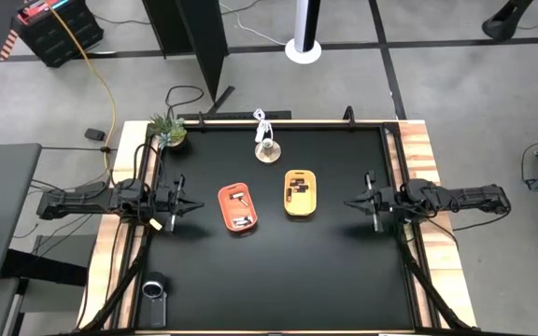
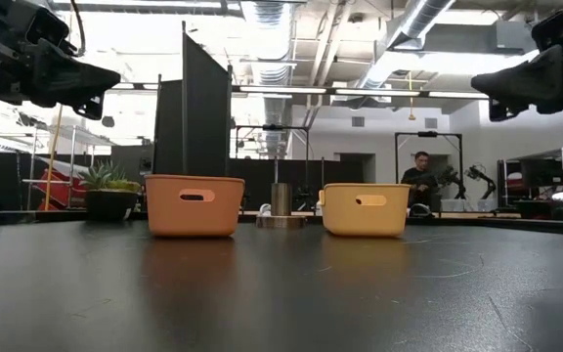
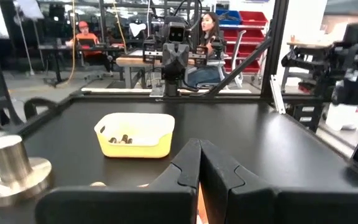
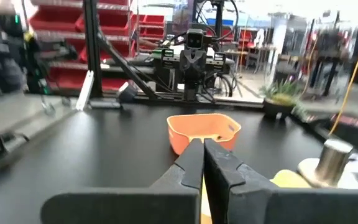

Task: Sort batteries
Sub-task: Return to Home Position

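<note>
The orange oval tray (image 1: 237, 207) stands left of the table's middle and holds silvery-white batteries (image 1: 242, 221). The yellow oval tray (image 1: 300, 192) stands to its right and holds dark batteries (image 1: 297, 189), which also show in the left wrist view (image 3: 120, 139). My left gripper (image 1: 192, 201) hovers shut above the table, left of the orange tray, and points toward it. My right gripper (image 1: 349, 203) hovers shut to the right of the yellow tray. In the low view both grippers (image 2: 106, 78) (image 2: 482, 86) hang well above the table. No loose battery shows on the table.
A metal cylinder on a round base (image 1: 267, 149) stands near the far edge, with a white cable behind it. A potted plant (image 1: 168, 131) sits at the far-left corner. A round dark object (image 1: 154, 289) lies near the near-left corner. People show in the room beyond the table.
</note>
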### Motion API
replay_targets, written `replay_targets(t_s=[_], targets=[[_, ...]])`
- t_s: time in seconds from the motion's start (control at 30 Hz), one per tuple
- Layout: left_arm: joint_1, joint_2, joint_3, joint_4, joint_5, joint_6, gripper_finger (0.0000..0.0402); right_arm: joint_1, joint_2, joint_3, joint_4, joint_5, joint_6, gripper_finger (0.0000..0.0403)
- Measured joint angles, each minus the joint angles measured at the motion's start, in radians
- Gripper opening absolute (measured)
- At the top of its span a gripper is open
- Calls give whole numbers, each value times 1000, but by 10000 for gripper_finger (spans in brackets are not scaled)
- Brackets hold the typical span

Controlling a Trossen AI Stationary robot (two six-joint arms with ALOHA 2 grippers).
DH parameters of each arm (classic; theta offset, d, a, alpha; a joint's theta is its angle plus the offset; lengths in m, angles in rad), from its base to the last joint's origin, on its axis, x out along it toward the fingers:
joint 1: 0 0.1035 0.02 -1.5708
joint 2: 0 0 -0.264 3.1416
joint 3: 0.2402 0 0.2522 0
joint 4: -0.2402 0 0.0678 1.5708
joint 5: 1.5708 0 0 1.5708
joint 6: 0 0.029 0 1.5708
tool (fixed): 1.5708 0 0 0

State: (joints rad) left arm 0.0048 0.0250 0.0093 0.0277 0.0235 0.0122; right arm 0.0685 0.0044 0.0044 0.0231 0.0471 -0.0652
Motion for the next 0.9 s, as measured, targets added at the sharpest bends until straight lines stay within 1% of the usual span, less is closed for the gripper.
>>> replay_targets(t_s=[0.17,0.27,0.9], targets=[[0,0,0,0,-2,-127,5,0,0,0,0,0,150,35],[0,0,0,0,-2,-152,6,0,0,0,0,0,188,35],[0,0,0,0,-3,-141,8,0,0,0,0,0,197,35]])
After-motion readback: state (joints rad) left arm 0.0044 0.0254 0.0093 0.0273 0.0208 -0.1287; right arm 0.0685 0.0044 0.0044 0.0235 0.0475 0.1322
